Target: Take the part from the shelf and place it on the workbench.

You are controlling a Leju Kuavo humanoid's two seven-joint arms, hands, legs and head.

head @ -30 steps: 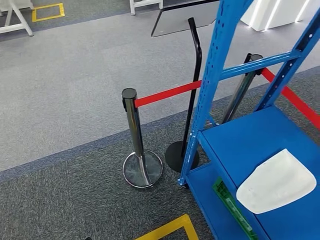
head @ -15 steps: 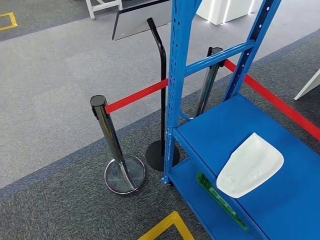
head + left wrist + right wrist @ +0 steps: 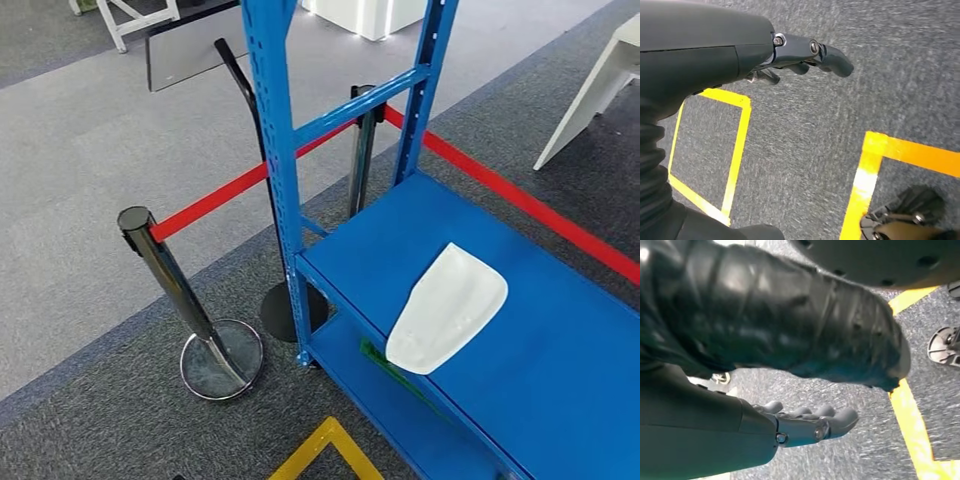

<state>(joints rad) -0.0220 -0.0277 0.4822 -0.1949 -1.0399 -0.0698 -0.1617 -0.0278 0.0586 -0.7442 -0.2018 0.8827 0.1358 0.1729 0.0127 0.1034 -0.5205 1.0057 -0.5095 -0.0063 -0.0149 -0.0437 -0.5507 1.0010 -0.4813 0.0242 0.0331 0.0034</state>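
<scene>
White part (image 3: 447, 308) lies flat on the blue shelf (image 3: 558, 350), on its upper deck near the front edge, narrow end toward the near corner post (image 3: 278, 160). You've got nothing touching it. Below it, on the lower deck, a green strip (image 3: 392, 368) pokes out just under the part's near end.

Around the shelf corner, things are crowded. A chrome stanchion (image 3: 177, 295) stands tilted in the picture left of the shelf, its round base on dark carpet. A red belt (image 3: 211, 200) runs from its top back behind the post to a second stanchion (image 3: 362, 150) standing behind the shelf, then on to the right along the shelf's far side. A black sign stand (image 3: 260, 150) with a round base sits just beside the post's foot, between the chrome stanchion and the shelf. Yellow floor tape (image 3: 324, 450) marks a corner on the carpet in front of the shelf. A white leg (image 3: 585, 95) slants in at upper right, well apart from the part.

Your left hand (image 3: 806, 55) hangs over the carpet and yellow tape squares, fingers out loosely, holding nothing. Your right hand (image 3: 810, 422) also hangs over carpet, fingers extended and apart, nothing in it.
</scene>
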